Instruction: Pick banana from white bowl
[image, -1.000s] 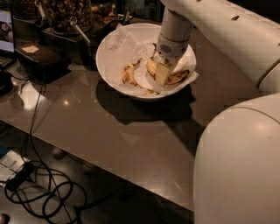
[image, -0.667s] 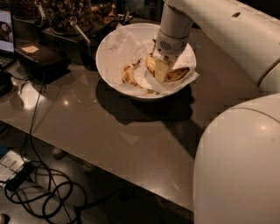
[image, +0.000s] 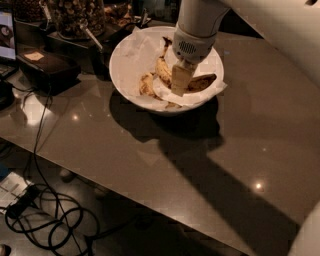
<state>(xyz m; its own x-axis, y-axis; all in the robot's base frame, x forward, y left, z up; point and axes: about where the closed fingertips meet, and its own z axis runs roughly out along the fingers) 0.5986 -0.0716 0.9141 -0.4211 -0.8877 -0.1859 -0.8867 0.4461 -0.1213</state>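
The white bowl (image: 125, 55), lined with crumpled white paper, stands on the brown table near its far edge. The banana (image: 162, 65), long, curved and speckled with a dark stem pointing away, is in the bowl's middle. My gripper (image: 180, 84) comes down from above into the bowl, closed around the banana's middle, holding it. A shorter, stubbier spotted banana (image: 147, 85) lies left of it. The held banana's browner other end sticks out to the gripper's right.
The white arm (image: 200, 20) comes down from the top right. Jars of snacks (image: 75, 15) and a dark box (image: 47, 67) stand behind and left of the bowl. Cables (image: 45, 220) lie on the floor at lower left. The table's front edge (image: 150, 205) runs diagonally.
The robot's white body has almost left the lower right of the view. The gripper stays in the bowl, slightly further left. The long banana's stem end now shows plainly on its left.
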